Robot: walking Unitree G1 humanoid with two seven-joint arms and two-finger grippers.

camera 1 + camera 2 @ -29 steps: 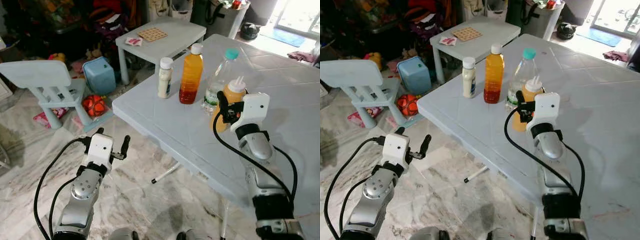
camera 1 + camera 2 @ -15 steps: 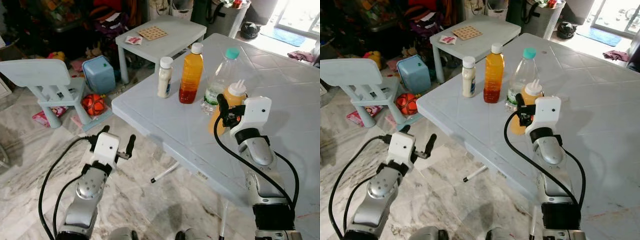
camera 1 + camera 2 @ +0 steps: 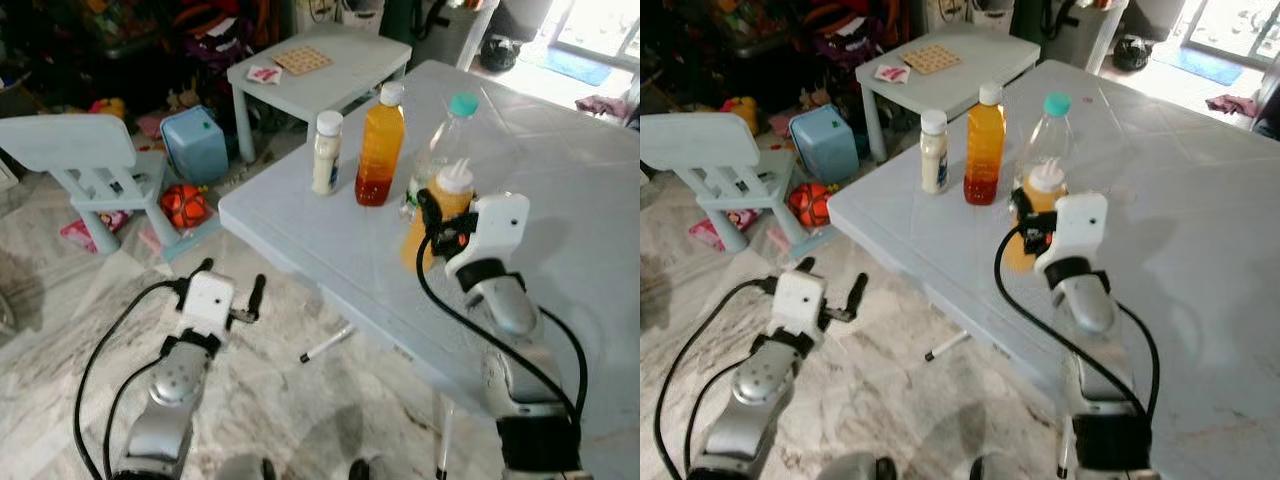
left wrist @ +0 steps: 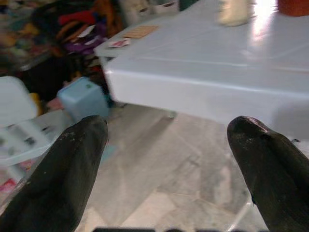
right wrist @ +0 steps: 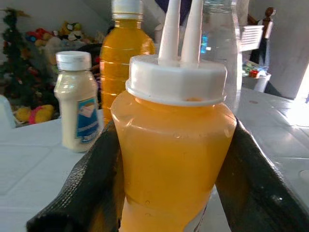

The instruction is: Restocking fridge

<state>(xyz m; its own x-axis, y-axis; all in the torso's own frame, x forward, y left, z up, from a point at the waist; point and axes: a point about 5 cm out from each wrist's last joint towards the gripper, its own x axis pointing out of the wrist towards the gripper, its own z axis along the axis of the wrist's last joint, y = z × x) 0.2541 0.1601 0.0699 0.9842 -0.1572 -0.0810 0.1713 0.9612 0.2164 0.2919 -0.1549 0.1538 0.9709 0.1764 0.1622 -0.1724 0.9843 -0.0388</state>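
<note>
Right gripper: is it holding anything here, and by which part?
The right gripper holds the orange squeeze bottle by its body, below the white cap, one finger on each side. The left gripper holds nothing.

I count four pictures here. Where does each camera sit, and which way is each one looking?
Left eye view: on the head, looking down at the pale blue plastic table; both silver arms show.
Right eye view: its stereo twin, same scene.
Left wrist view: on the left wrist, facing the table's edge and marble floor between the open left end effector.
Right wrist view: on the right wrist, facing the orange squeeze bottle with white twin-nozzle cap gripped by the right end effector.
Shared: the table.
</note>
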